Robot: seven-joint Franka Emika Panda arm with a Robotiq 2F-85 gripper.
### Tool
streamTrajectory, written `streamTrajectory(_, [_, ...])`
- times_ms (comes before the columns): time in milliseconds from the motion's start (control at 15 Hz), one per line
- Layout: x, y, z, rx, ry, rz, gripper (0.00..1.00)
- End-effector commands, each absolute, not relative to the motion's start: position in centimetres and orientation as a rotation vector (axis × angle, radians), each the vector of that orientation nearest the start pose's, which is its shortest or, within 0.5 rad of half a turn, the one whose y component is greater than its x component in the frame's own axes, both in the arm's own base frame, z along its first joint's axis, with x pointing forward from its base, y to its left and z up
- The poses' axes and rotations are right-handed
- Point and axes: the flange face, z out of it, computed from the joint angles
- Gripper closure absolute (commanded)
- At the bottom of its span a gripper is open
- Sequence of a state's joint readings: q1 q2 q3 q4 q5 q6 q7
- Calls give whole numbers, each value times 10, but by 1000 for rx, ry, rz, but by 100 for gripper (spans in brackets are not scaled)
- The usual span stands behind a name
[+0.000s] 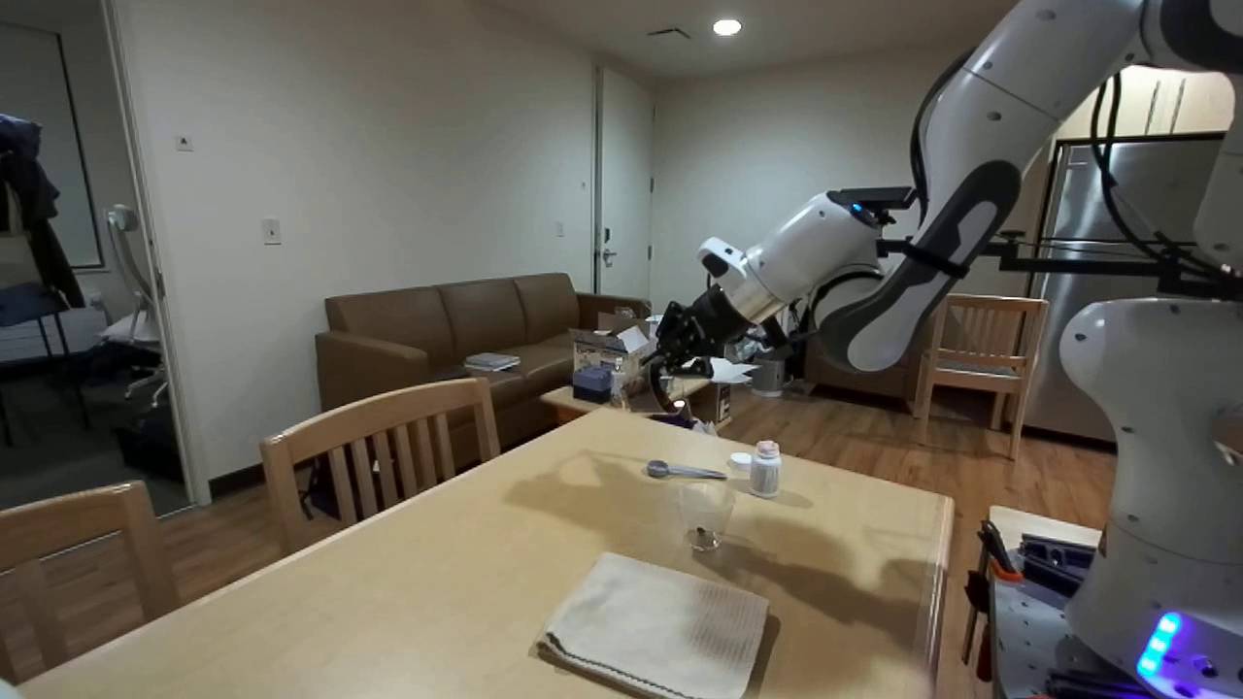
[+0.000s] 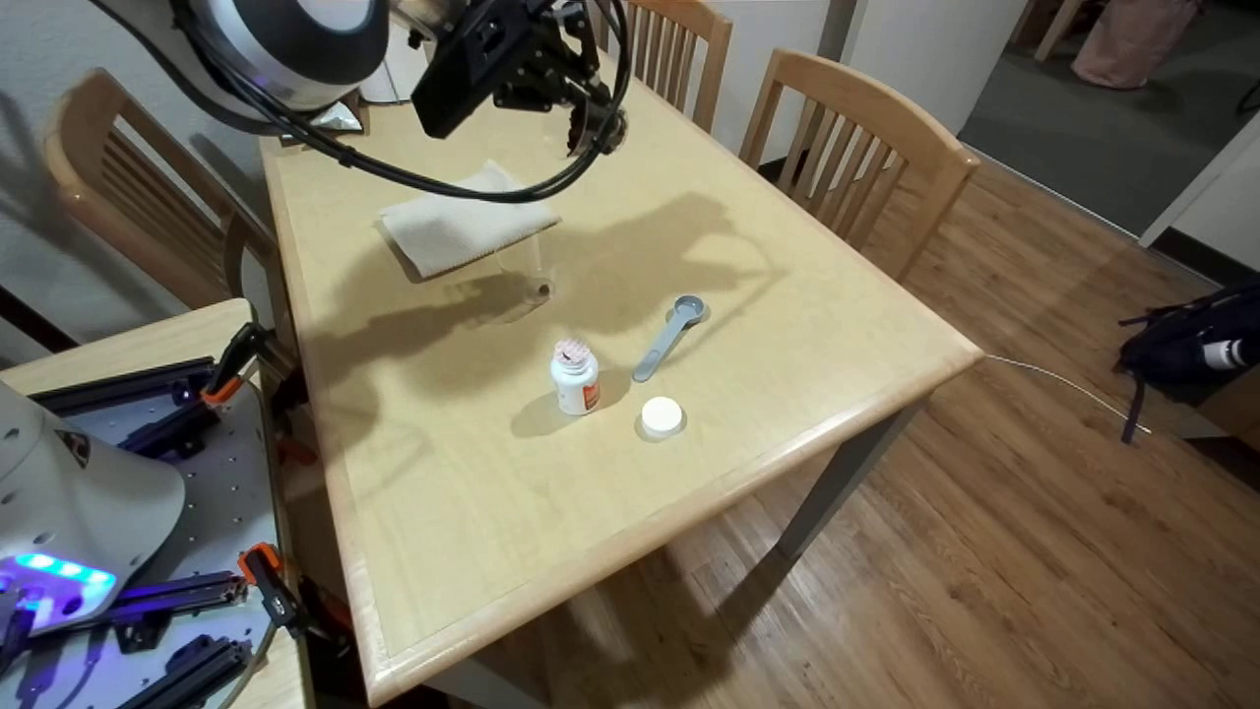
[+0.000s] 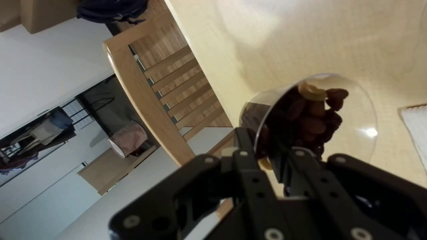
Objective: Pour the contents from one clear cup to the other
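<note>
Wrist view: the claw is clamped on the wall of a raised cup, one dark finger inside the mouth and the other outside. This cup is clear, round-mouthed and thin-walled, with a bright glint on the side away from the claw, where the light wooden worktop shows through.

Inside lies a heap of small pieces, gathered toward the claw's side. Most are raisin-like: deep brown with a reddish cast, plump and rounded, a few catching a slight gloss. A curved, pale yellow piece sits on top near the rim, far lighter than its neighbours, with a tan one just below it.

In both exterior views the raised cup is held up off the worktop, its contents too blurred to tell piece from piece. A standing cup, also clear and narrower at the base, rests upright on the worktop between a folded cloth and a grey measuring spoon. At its bottom sit dark bits, too small to count.
</note>
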State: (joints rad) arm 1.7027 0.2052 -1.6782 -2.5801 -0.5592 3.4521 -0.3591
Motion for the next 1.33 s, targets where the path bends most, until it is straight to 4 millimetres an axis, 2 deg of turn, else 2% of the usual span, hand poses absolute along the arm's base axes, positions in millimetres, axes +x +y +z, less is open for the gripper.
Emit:
streamTrajectory(0, [476,82,368,-2832,-1669,-1345,95])
streamTrajectory(200, [468,84,371,-2831,-1644,-1354,95])
streamTrajectory(267, [474,83,368,-2799,-1667,-1336,81])
streamTrajectory(733, [471,84,368,-2798,-1662,-1339,81])
streamTrajectory(800, [470,87,367,-2774,-1679,-1342,95])
streamTrajectory(1067, [466,90,370,-2725,-1753,-1343,95])
streamTrajectory(1267, [463,91,380,-2716,-1777,-1377,95])
